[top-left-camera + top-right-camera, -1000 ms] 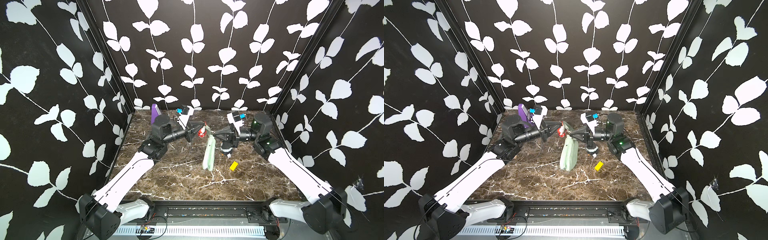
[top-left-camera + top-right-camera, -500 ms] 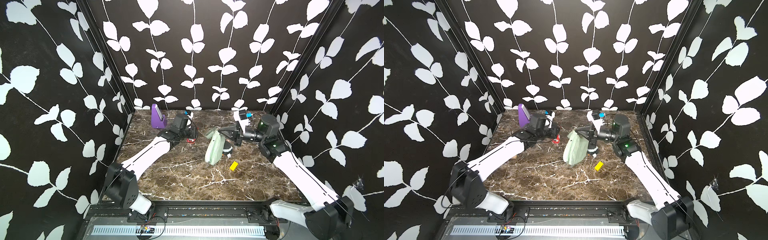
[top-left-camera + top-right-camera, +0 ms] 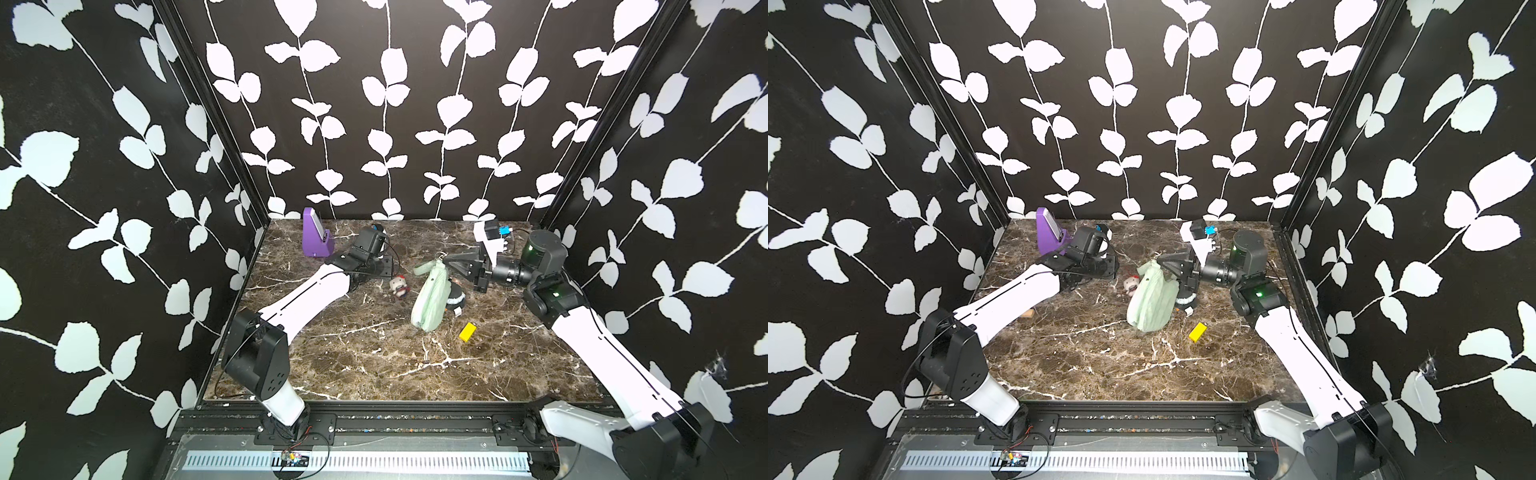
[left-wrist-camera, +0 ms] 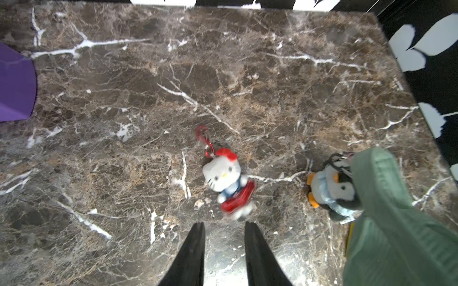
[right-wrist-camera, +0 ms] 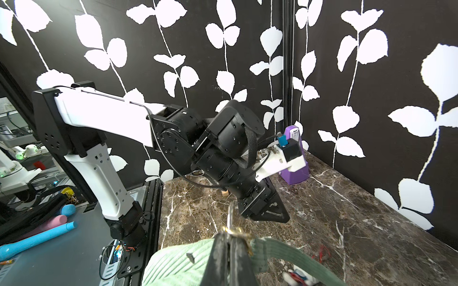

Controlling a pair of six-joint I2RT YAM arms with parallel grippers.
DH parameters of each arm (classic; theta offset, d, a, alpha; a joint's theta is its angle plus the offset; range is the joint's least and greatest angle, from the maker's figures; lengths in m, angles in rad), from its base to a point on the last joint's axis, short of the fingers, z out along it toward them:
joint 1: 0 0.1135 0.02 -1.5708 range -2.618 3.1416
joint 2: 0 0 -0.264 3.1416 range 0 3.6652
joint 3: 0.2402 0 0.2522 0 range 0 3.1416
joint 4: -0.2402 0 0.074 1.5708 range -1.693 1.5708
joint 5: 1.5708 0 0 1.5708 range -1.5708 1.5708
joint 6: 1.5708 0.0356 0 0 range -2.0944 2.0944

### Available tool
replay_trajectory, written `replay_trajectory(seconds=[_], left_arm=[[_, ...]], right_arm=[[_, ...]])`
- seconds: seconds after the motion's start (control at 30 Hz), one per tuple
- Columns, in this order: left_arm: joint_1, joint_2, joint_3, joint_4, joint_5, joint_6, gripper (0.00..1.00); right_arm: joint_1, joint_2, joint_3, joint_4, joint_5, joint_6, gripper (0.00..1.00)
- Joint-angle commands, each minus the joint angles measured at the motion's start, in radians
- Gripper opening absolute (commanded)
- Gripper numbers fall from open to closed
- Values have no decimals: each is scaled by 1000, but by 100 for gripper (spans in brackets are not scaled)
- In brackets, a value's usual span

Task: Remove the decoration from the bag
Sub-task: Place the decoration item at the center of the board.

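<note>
1. Since a second ago, the left arm has drawn back from the bag (image 3: pixel 432 299) and dropped low. The kitty charm (image 4: pixel 226 182), which was held up between the two grippers, now lies on the marble, clear of the bag.
2. Surface: brown marble top (image 3: pixel 374 353) with white veins. Room: black walls (image 3: pixel 374 124) with a white leaf print on three sides.
3. Also on the marble: a purple stand (image 3: pixel 316 235) behind the left gripper, and a yellow block (image 3: pixel 467 331) below the right gripper, near the bag's lower end.
4. Bag: sage-green ribbed fabric. Its top end, with a gold ring, is pinched up at the right gripper (image 5: pixel 229 237). The body hangs slack beneath, with its lower end off the marble.
5. Penguin charm (image 4: pixel 332 190): on the marble, behind the raised bag, under the right gripper. Whether it is clipped on, cannot tell.
6. Left gripper (image 4: pixel 224 224): low over the marble, jaws apart, nothing between them. The kitty charm is just ahead of the fingertips, red clip pointing away.
7. Right arm: forearm raised, wrist level, jaws clamped together on the bag's top.
</note>
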Motion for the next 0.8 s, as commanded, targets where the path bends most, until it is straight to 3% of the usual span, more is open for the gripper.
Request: replay_trajectory(seconds=[0.0, 0.4, 0.77], left_arm=[[-3, 0, 11, -32, -11, 33, 31], [-2, -40, -41, 75, 98, 84, 34], [-2, -119, -97, 154, 58, 132, 34]], right_arm=[[-9, -25, -3, 25, 3, -7, 0], [-61, -53, 60, -83, 98, 12, 0], [-148, -222, 136, -454, 473, -13, 0]])
